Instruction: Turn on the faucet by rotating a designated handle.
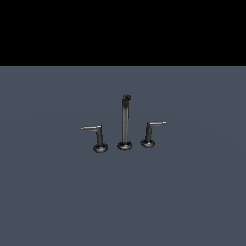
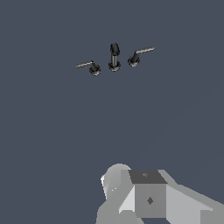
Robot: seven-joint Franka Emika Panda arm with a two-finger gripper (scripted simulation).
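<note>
The handle [image 1: 153,133] stands right of centre in the exterior view, beside the spout [image 1: 125,122], untouched. The arm is well apart from it; I cannot tell the claw's opening. Reaching and turning remain.

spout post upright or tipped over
Upright: the spout post rises straight from its round base, curled tip on top, taller than both handles.
</note>
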